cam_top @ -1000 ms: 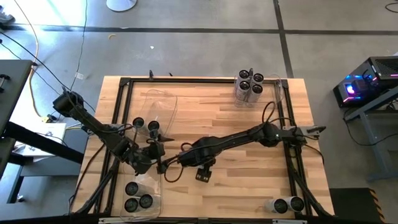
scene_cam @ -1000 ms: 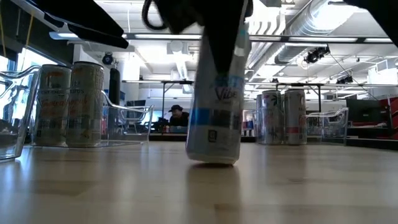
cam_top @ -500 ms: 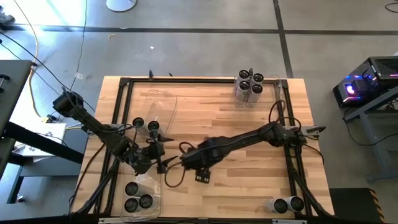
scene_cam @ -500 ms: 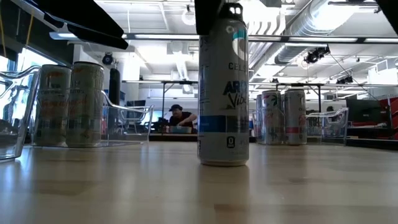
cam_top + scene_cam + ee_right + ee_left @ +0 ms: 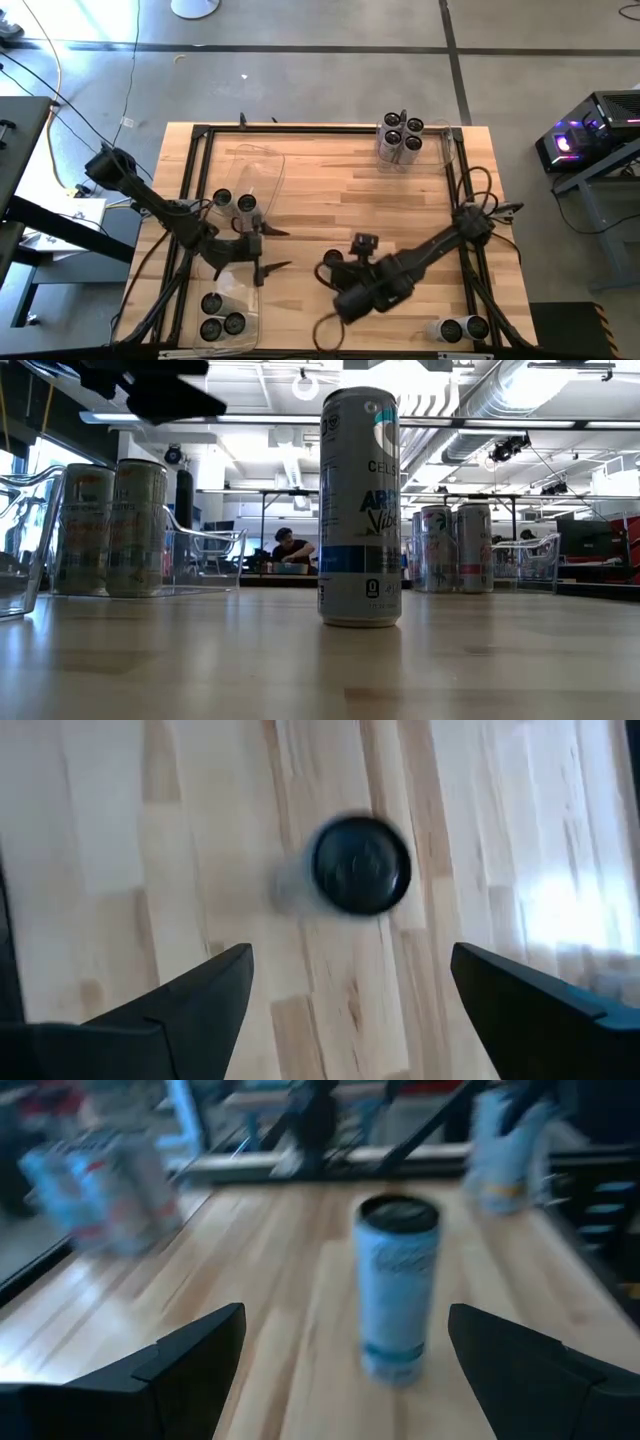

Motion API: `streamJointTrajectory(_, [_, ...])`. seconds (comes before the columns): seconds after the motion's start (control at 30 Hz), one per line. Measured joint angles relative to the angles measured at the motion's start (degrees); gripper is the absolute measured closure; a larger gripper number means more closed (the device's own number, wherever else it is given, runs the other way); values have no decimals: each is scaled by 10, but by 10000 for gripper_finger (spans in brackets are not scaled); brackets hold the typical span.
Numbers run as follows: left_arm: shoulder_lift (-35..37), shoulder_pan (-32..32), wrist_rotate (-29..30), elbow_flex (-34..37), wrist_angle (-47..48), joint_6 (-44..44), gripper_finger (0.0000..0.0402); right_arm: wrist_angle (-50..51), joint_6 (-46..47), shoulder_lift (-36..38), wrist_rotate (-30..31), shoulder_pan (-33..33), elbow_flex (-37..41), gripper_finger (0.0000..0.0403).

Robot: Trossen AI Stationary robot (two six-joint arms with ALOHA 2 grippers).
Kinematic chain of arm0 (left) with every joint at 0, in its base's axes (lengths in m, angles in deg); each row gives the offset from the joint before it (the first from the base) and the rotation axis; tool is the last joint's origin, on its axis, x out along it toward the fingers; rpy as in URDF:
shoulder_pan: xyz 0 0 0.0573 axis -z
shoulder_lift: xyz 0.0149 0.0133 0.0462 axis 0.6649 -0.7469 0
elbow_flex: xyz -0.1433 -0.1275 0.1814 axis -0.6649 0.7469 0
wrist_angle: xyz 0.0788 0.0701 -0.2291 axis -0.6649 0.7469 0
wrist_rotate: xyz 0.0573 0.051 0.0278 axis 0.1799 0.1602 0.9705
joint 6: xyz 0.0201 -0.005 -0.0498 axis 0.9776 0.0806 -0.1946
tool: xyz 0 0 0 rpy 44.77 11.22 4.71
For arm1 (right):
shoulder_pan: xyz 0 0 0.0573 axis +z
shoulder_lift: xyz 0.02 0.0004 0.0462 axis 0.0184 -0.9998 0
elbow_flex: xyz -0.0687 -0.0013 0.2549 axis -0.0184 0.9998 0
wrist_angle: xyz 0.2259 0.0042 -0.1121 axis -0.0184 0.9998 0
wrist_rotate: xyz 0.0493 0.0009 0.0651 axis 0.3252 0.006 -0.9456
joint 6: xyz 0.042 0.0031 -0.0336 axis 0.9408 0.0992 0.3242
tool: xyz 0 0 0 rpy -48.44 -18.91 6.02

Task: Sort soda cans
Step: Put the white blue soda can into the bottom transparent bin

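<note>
The soda can stands upright, long axis vertical; both hands gape wide.

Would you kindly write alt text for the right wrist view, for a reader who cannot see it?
Looking straight down, a soda can with a dark round top stands alone on the pale wooden table. The right claw hangs open above it, one dark finger on either side, touching nothing.

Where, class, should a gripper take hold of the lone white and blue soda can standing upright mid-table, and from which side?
Grip the white and blue soda can around its straight cylindrical wall, mid-height, coming in level from the side. It stands upright and alone on the wooden table, so both flanks are free.
</note>
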Motion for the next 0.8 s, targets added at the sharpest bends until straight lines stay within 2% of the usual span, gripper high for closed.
streamJointTrajectory(0.1, [-19,-9,-49,9,-77,51,57,-2,28,4,-5,15,54,66])
streamJointTrajectory(0.23, [-69,-24,-87,-7,-125,96,57,-37,74,22,-19,14,189,66])
streamJointTrajectory(0.33, [-116,-38,-96,-34,-130,123,57,-140,68,55,-37,8,295,66])
streamJointTrajectory(0.47, [-164,-58,-97,-70,-131,130,57,-333,26,90,-61,-5,412,66])
streamJointTrajectory(0.57, [-187,-73,-95,-89,-130,130,57,-437,8,113,-53,-14,461,66])
streamJointTrajectory(0.8, [-204,-91,-96,-102,-130,130,57,-503,-14,114,-45,-18,478,66])
